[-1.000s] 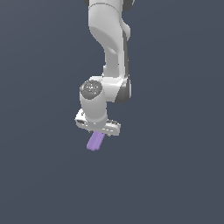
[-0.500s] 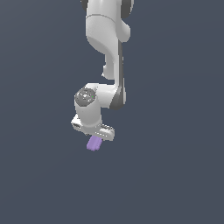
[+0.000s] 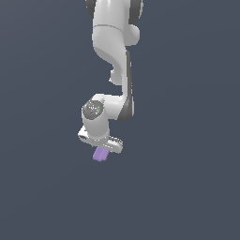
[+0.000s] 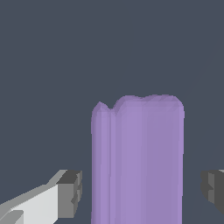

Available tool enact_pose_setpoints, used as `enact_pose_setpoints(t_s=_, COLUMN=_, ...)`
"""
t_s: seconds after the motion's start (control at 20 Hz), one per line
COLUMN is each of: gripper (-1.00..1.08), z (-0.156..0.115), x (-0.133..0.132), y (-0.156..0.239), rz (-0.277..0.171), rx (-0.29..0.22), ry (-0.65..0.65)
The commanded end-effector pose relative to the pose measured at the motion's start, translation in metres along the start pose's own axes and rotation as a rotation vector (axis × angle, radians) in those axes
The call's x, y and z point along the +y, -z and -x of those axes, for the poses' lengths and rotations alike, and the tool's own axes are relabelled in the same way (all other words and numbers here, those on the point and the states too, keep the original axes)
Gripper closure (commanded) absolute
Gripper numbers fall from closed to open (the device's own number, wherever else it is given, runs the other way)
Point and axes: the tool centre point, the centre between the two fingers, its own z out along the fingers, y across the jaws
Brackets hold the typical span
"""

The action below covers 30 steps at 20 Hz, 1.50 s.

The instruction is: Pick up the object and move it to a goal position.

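The object, a small light-purple oblong block [image 3: 100,154], rests below my white gripper [image 3: 101,148] in the exterior view, with only its lower end showing beneath the hand. In the wrist view the block [image 4: 138,162] stands between my two grey fingertips [image 4: 70,194], filling most of the space between them and reaching past them. The gripper [image 4: 142,192] is open around the block. No goal marker shows in either view.
The white arm [image 3: 112,56] comes down from the top of the exterior view to the gripper. Behind it is a plain dark grey-blue background, with no other objects or edges visible.
The gripper has shifted slightly towards the exterior view's left and a little lower; the purple block has stayed in place. The arm above has straightened somewhat. The block is not gripped yet.
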Motion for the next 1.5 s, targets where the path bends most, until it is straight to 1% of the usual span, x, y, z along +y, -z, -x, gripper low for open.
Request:
enact_pose_setpoints(t_s=0.0, gripper=-0.92, z=0.001, x=0.000, y=-0.013, rz=0.000, rx=-0.001, ry=-0.001)
enact_pose_setpoints(t_s=0.15, gripper=-0.92, z=0.000, x=0.000, y=-0.023, rz=0.000, rx=0.000, ry=-0.002)
enact_pose_setpoints(t_s=0.35, gripper=-0.92, z=-0.001, x=0.000, y=-0.026, rz=0.000, rx=0.000, ry=-0.002)
enact_pose_setpoints(t_s=0.4, gripper=1.08, z=-0.001, x=0.000, y=-0.026, rz=0.000, rx=0.000, ry=-0.002)
enact_pose_setpoints(t_s=1.05, gripper=1.08, z=0.000, x=-0.002, y=-0.023, rz=-0.001, rx=0.000, ry=-0.001)
enact_pose_setpoints(t_s=1.25, gripper=1.08, z=0.003, x=-0.007, y=-0.014, rz=-0.001, rx=0.000, ry=-0.001)
enact_pose_setpoints(t_s=1.45, gripper=1.08, z=0.009, x=-0.015, y=0.003, rz=-0.001, rx=0.000, ry=-0.001)
